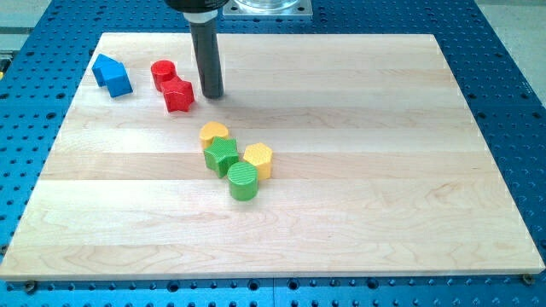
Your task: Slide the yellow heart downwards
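Pale wooden board (358,213) lies on a blue perforated bench, and every block sits in its left half. My tip (212,94) rests on the wood near the view's top, just beside the red star-like block (178,95), at its three o'clock and perhaps touching it; I cannot tell for certain. A red cylinder (163,73) stands just beyond that block at its eleven o'clock, and a blue triangular block (113,75) and a blue cube sit together farther out at nine o'clock. As for the tool, it is a bare rod with nothing to open or close, and it holds nothing.

The yellow heart (214,132) lies toward the board's middle, at about six o'clock from my tip and apart from it. It heads a tight cluster: a green star-shaped block (221,155) touches it at six o'clock, a yellow hexagonal block (258,159) sits at four o'clock, and a green cylinder (242,181) lies below those two.

I judge the step in hand to be the approach, since the heart looks untouched. The next move calls for bringing my tip to the heart's twelve o'clock side, then pushing straight toward six. The green star stands right in that path, so it will probably be shoved along, and an off-centre contact could turn the heart aside.
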`<state>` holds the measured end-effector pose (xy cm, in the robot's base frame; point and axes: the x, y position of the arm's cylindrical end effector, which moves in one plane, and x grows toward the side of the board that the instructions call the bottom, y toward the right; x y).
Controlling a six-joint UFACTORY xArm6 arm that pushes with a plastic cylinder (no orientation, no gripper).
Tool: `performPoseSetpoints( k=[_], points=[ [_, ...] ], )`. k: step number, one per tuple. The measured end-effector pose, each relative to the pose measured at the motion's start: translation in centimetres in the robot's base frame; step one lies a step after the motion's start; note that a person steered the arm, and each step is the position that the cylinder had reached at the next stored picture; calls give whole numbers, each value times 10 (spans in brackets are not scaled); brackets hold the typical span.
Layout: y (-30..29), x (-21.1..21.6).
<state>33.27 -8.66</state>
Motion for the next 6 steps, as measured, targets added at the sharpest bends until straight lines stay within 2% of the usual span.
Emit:
performPoseSetpoints(
  k=[1, 3, 5, 6],
  points=[
    [0, 26],
    [-5, 119],
    [-28, 142],
    [-61, 181]
  ],
)
